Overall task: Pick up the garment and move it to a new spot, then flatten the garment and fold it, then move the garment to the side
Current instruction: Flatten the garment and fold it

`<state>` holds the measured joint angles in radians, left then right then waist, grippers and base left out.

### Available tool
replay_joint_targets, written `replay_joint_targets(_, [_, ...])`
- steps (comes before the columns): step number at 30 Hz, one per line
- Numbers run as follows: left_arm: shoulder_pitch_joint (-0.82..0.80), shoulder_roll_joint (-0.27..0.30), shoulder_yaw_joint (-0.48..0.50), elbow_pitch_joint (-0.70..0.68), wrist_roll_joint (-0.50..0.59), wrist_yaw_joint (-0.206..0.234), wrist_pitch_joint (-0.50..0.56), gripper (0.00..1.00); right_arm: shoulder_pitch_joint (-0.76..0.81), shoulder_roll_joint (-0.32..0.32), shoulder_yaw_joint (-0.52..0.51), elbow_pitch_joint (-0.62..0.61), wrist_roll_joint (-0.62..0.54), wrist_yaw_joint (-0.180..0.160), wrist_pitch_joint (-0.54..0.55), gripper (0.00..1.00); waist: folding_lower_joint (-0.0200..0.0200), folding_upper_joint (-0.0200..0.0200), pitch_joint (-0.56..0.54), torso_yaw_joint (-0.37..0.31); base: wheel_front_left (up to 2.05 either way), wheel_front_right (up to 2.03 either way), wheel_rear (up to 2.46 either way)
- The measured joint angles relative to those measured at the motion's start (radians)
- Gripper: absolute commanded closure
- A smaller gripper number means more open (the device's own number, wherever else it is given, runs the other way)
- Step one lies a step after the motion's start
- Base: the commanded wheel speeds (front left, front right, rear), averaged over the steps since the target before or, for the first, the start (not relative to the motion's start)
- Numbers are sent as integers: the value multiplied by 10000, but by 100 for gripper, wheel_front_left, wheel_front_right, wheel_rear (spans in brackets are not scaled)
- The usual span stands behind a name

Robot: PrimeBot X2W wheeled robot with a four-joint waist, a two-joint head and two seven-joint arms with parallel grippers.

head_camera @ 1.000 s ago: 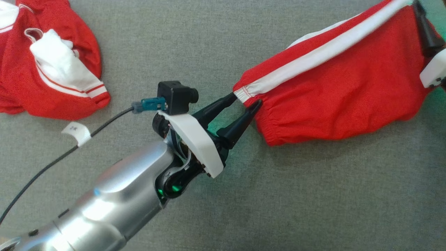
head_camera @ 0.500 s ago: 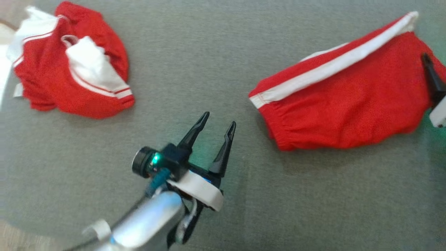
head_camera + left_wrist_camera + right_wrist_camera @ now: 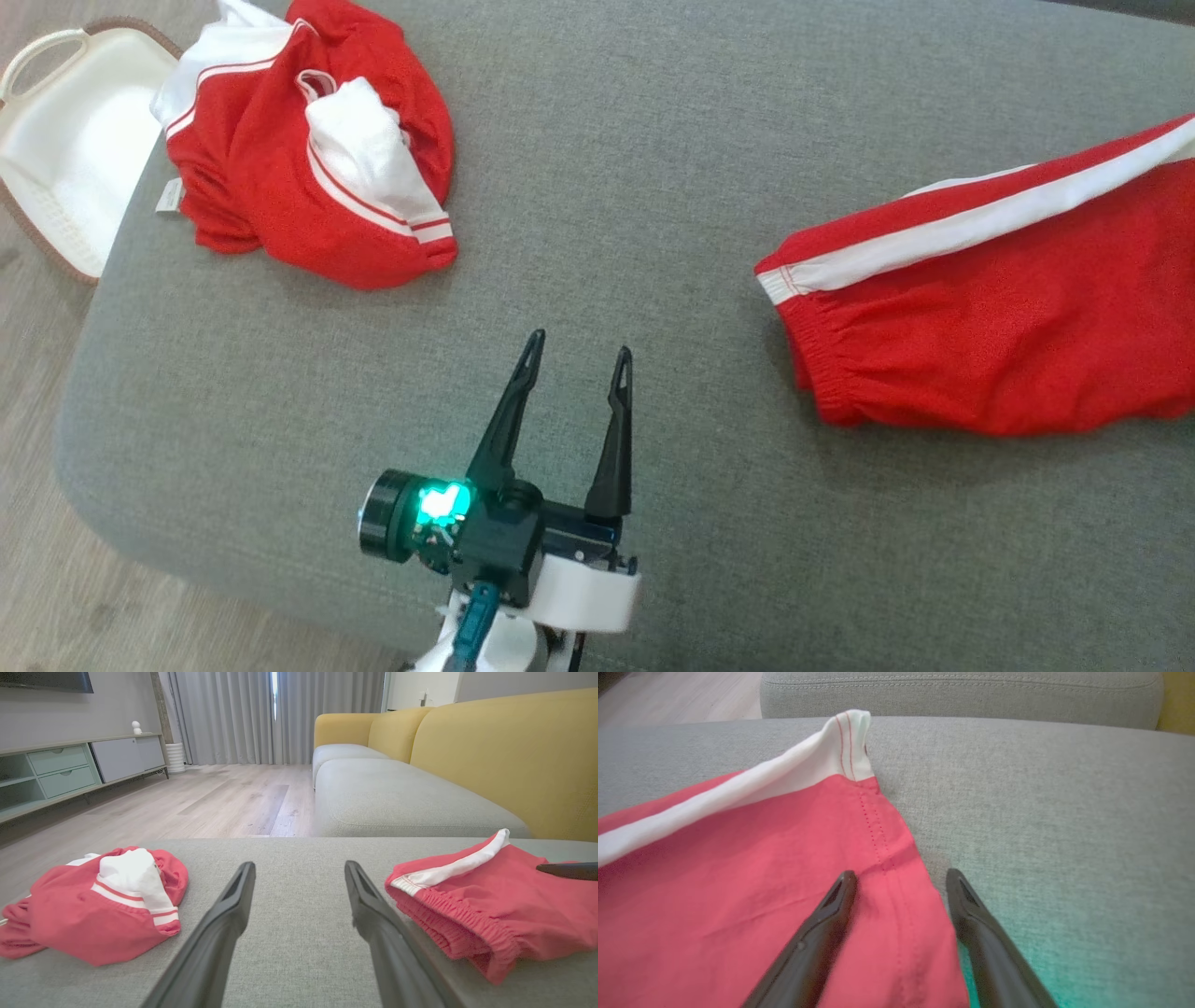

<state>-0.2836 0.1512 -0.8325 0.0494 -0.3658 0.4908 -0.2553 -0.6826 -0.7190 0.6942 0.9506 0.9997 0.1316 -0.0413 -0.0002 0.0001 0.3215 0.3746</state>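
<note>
Head view, left gripper withdrawn from garment

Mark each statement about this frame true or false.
1. The left tool is open and empty. True.
2. The folded red shorts lie in the white basket. False: they lie on the grey cushion.
3. A crumpled red-and-white garment lies at the cushion's corner nearest the basket. True.
4. The right tool is shut on the shorts' white stripe. False: its jaws stand open at the red hem.
</note>
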Motion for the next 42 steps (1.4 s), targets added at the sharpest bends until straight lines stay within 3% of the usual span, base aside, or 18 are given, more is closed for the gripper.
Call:
replay_joint_targets(2, [168,-109,159,-67,270,-81,0,0,53,-8,75,-222,272,0,282,100,0,0,-41,-25,0,0,0])
replay_joint_targets(6, [472,-167,571,-127,702,-255,0,0,275,-12,207,-828,662,0,418,100,1,0,-92,-230,0,0,0])
replay_joint_targets(11, [653,-194,1001,-132,1170,-431,0,0,274,17,293,-627,646,0,-151,100,2,0,-138,-699,0,0,0])
replay_joint_targets(27, [683,-424,1881,144,1822,-1124,0,0,801,-230,-10,-228,779,0,-1384,100,2,0,-300,-3057,0,0,0])
replay_joint_targets(34, [686,-508,2040,330,1925,-1352,-2,0,264,-228,-13,-1294,-244,0,-1919,100,2,0,-468,-3451,0,0,0])
replay_joint_targets(42, [1011,-594,2197,518,2008,-1624,0,0,-68,29,-307,-3352,-2180,0,-2065,100,1,0,-777,-3268,0,0,0])
